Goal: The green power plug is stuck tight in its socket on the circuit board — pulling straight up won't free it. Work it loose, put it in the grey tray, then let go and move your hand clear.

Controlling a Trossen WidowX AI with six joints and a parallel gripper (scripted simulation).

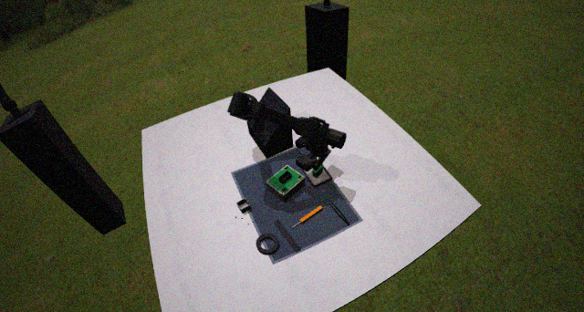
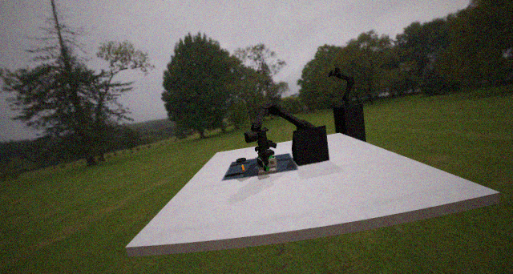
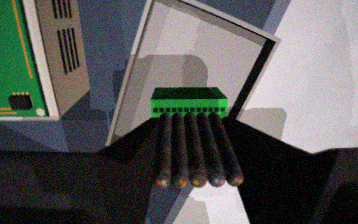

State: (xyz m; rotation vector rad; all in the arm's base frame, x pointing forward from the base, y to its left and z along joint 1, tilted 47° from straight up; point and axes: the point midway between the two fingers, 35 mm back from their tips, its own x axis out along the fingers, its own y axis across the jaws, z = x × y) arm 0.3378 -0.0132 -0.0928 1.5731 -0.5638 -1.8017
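The gripper [image 1: 318,165] [image 3: 192,119] is shut on the green power plug [image 1: 318,171] [image 3: 189,103], whose dark cables run back between the fingers in the wrist view. The plug is low over the grey tray [image 1: 320,180] [image 3: 217,52], towards the tray side nearest the arm. Whether its underside touches the tray floor cannot be told. The circuit board [image 1: 275,182] [image 3: 0,65] lies beside the tray, and its black socket [image 1: 285,177] holds no plug. In the exterior view the arm largely hides the plug and tray.
A blue mat [image 1: 248,177] lies under the board and tray. On it are an orange screwdriver [image 1: 311,214], dark tweezers [image 1: 339,213] and a dark strip [image 1: 287,235]. A black ring [image 1: 258,244] lies at the mat's corner, and a small dark-and-light part [image 1: 244,206] at its left edge.
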